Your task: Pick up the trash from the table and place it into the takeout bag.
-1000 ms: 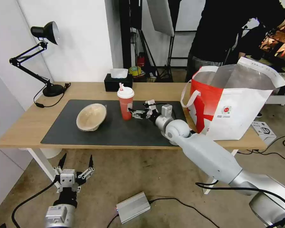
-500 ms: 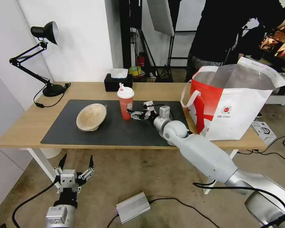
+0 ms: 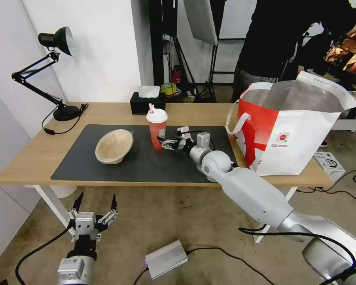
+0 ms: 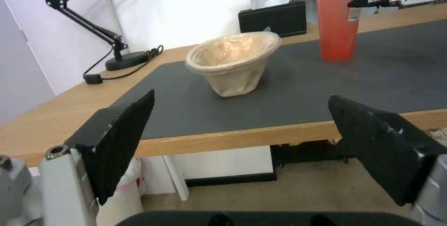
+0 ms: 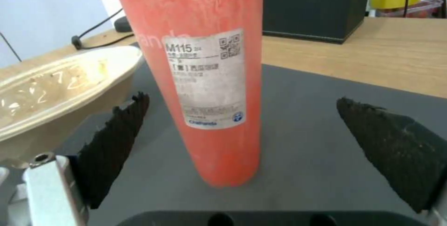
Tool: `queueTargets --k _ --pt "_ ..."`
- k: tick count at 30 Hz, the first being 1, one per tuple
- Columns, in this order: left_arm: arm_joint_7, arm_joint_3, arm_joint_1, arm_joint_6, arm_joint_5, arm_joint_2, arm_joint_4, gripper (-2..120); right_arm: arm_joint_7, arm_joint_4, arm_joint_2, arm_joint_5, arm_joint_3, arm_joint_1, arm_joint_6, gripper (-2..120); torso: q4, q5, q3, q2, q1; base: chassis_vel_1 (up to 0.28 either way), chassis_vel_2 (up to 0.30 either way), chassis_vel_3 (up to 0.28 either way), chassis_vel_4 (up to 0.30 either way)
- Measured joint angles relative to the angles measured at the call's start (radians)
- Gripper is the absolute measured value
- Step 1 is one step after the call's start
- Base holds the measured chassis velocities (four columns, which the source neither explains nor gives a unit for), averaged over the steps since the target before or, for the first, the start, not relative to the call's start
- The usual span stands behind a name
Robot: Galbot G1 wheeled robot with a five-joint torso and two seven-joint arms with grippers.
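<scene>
Cup (image 3: 157, 128) and bowl (image 3: 114, 146) sit on the desk (image 3: 23, 158), unbagged; right tool (image 3: 165, 143) gapes beside the cup, left tool (image 3: 94, 202) gapes idle below.

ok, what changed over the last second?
The right gripper has slid leftward across the mat toward the red cup, fingers open on either side of it, not yet closed. The cup, tan bowl, takeout bag and the left gripper, parked open below the table, stayed put.
</scene>
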State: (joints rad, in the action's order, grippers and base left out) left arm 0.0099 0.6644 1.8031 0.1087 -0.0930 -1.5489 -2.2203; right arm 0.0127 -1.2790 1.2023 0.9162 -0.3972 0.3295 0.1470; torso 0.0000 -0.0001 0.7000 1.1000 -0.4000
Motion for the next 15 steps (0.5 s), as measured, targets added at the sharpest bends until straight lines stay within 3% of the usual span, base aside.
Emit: queueTargets --k 15 --pt "0.0 0.002 -0.001 0.0 0.003 0.0 0.0 100 0.013 0.056 0.033 -0.006 -0.007 -0.021 -0.014 100 0.0 0.0 0.0 0.0 0.0 0.0 0.0 0.0 0.0"
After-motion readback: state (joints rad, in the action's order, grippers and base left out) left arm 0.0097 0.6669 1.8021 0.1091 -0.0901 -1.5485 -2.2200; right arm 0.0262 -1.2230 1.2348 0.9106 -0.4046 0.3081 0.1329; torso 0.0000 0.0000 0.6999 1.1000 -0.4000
